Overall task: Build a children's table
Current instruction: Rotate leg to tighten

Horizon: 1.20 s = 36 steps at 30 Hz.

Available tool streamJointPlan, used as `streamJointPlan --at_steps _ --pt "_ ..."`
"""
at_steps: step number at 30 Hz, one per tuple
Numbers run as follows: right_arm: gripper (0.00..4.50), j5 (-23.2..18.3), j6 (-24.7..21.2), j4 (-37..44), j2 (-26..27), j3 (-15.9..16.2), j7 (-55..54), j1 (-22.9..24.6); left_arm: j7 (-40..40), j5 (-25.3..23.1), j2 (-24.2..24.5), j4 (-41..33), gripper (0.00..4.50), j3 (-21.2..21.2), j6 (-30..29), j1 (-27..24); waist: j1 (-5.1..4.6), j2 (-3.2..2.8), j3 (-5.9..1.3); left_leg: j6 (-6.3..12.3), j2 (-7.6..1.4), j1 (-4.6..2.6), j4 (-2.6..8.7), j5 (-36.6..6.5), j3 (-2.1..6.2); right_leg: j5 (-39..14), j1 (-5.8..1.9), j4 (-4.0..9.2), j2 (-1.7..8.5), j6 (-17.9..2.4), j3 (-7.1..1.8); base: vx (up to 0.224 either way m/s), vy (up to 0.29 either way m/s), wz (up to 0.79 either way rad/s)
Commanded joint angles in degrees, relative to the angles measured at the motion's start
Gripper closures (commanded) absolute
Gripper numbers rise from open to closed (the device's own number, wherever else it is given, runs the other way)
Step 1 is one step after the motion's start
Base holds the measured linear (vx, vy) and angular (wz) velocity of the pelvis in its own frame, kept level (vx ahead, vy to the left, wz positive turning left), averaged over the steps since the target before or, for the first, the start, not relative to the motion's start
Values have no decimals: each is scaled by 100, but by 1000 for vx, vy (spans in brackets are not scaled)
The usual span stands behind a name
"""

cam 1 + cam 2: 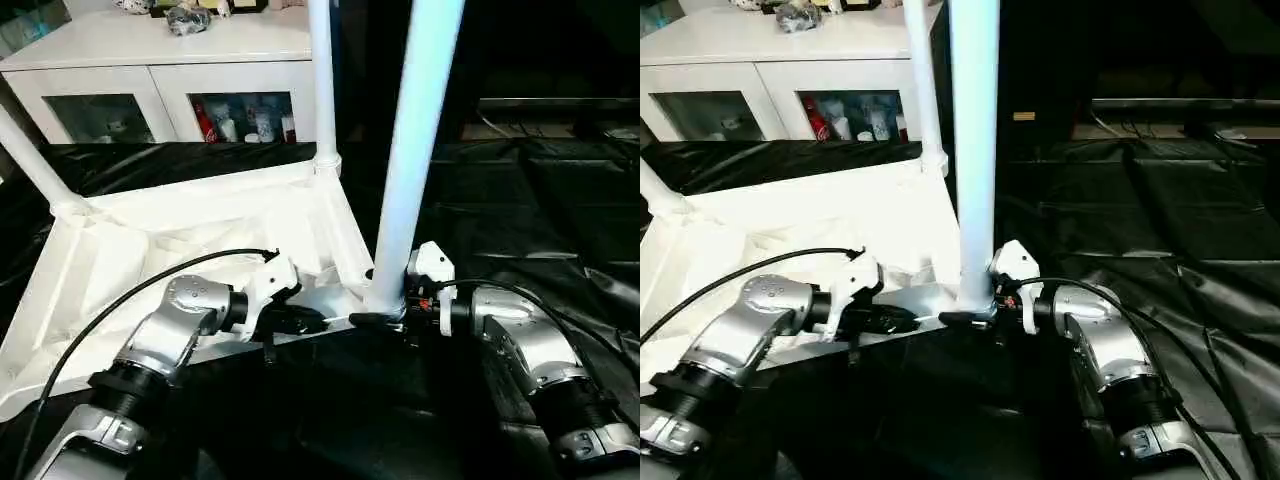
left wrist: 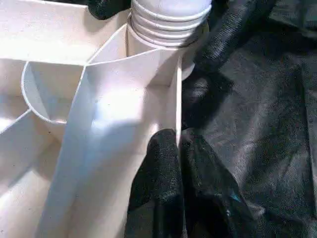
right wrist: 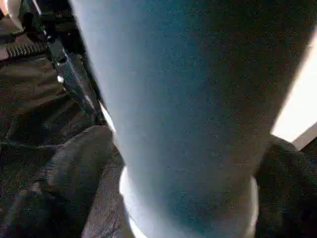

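My left gripper (image 2: 174, 163) pinched on tabletop (image 1: 200, 225) rim, near corner. My right gripper (image 1: 385, 318) clamped round leg (image 1: 415, 150) base, upright in socket. Tabletop upside down on black sheet (image 1: 540, 200).

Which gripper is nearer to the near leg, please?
Right. The right gripper clasps the near leg at its base; the left gripper pinches the tabletop rim beside that corner.

You're looking at a staged home-like room: a white cabinet with glass doors (image 1: 170, 95) holding bottles, crinkled black plastic sheeting (image 1: 560, 210) covering the floor.
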State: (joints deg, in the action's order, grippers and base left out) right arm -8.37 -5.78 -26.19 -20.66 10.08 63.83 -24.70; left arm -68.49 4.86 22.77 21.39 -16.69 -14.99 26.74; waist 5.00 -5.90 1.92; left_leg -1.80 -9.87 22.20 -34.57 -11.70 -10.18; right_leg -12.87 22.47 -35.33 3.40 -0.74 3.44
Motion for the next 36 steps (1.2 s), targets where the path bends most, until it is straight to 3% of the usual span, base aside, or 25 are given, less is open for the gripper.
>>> streamJointPlan --at_steps 1,9,14,16,17,18,19,21,22,25,26,27,29,32,35,36 --pt "50 73 -40 -90 -32 180 126 27 -90 135 139 -221 450 69 -40 2 27 95 -357 783 -373 -70 315 -131 148 475 -282 287 535 -1505 -258 0 0 0" --pt "120 -76 -194 -78 59 89 175 80 -56 188 94 -298 450 81 -82 -91 35 102 -361 871 -382 -67 301 -78 153 403 -276 277 528 -1518 -242 0 0 0" --pt "165 154 -130 -293 483 51 -805 227 637 -137 -196 -3 450 70 -53 38 21 97 -349 788 -389 -77 313 -118 155 286 -252 296 530 -1503 -254 0 0 0" --pt "172 324 -62 -487 633 3 -1325 195 885 -222 -306 119 450 79 -156 107 -15 103 -300 495 -368 -115 376 -643 149 -452 -249 387 538 -1446 -263 0 0 0" --pt "172 324 -62 -487 633 3 -1325 195 885 -222 -306 119 450 79 -156 107 -15 103 -300 495 -368 -115 376 -643 149 -452 -249 387 538 -1446 -263 0 0 0" --pt "174 509 -75 -901 1113 -201 -2604 110 1732 -361 -793 498 450 183 -223 344 -36 97 -273 287 -371 -126 414 -909 149 -890 -252 433 548 -1352 -283 0 0 0" --pt "175 567 -97 -967 1248 -214 -2906 96 2025 -422 -955 648 450 203 -210 434 -82 88 -217 110 -354 -165 458 -1223 144 -1354 -215 498 541 -1293 -287 0 0 0" --pt "176 626 -127 -991 1352 -212 -3112 92 2273 -477 -1084 772 450 211 -192 509 -104 124 -188 -95 -327 -229 497 -1685 173 -2224 -238 582 567 -1049 -280 0 0 0" --pt "176 739 -300 -1115 1603 -266 -3765 -15 2683 -560 -1314 988 450 223 -182 658 -100 62 -204 -114 -346 -255 510 -1704 188 -2249 -225 598 581 -970 -303 0 0 0" --pt "176 877 -411 -1180 1774 -195 -4081 -98 2957 -606 -1497 1139 450 234 -162 770 -144 94 -173 -190 -328 -291 554 -1963 193 -2402 -208 646 555 -901 -293 0 0 0" --pt "176 1027 -227 -1072 1824 97 -3785 -80 2916 -551 -1641 1153 450 229 -139 814 -145 99 -189 -164 -330 -263 555 -1929 202 -2347 -237 637 578 -875 -305 0 0 0" --pt "120 1029 -224 -1070 1825 102 -3780 -80 2915 -550 -1643 1153 450 229 -139 814 -136 102 -200 -106 -336 -240 550 -1809 201 -2203 -240 630 585 -870 -316 0 0 0" --pt "107 802 -139 -930 1917 98 -3364 -52 2679 -526 -1687 1073 450 159 -95 796 -137 71 -220 -42 -343 -210 549 -1622 200 -1901 -258 601 586 -915 -315 0 0 0" --pt "84 670 -107 -897 1879 33 -3163 -63 2468 -529 -1643 1046 450 116 -33 768 -148 76 -232 60 -344 -182 548 -1517 198 -1548 -290 567 576 -1012 -304 0 0 0" --pt "57 463 -24 -624 1409 53 -2383 51 1948 -480 -1330 853 450 -15 81 623 -145 70 -247 171 -348 -160 532 -1415 198 -1440 -310 561 589 -1032 -302 0 0 0" --pt "49 443 42 -548 1254 76 -2108 102 1822 -445 -1248 778 450 -18 57 577 -137 73 -268 221 -362 -150 518 -1304 200 -1188 -327 536 584 -1068 -294 0 0 0"
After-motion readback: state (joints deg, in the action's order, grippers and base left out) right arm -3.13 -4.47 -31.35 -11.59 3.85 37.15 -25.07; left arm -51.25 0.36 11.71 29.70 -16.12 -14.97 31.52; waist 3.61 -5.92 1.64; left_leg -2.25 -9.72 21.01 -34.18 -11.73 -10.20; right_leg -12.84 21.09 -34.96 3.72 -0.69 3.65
